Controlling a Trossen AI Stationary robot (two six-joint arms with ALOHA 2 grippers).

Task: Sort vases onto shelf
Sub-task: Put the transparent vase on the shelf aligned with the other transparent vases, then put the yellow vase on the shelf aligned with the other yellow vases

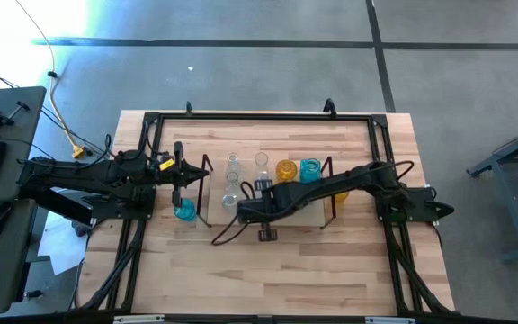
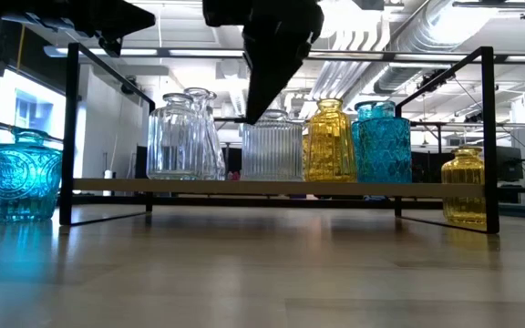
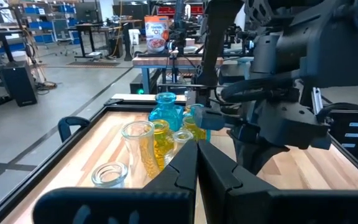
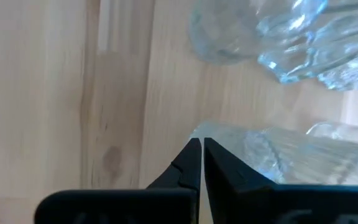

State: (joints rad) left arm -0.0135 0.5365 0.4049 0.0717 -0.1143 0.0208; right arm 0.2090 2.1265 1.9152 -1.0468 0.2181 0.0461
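Right gripper (image 1: 241, 212) pressed together and empty at centre frame in the high view, hanging over the near clear vases (image 1: 231, 191) on the shelf (image 1: 306, 214); left gripper (image 1: 180, 176) likewise pinched shut on nothing at left of centre, above the turquoise vase (image 1: 183, 210) off the shelf's left end. Best spread before dropping, then centred on a neck and closed gently, since glass slips and neighbours crowd close. On the shelf: clear, amber (image 1: 285, 170) and turquoise (image 1: 309, 169) vases in a row, all seemingly empty; one amber vase (image 2: 466, 186) on the table at low-view right.

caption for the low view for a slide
Clear, amber and turquoise vases line the shelf; one turquoise and one amber vase wait on the table.
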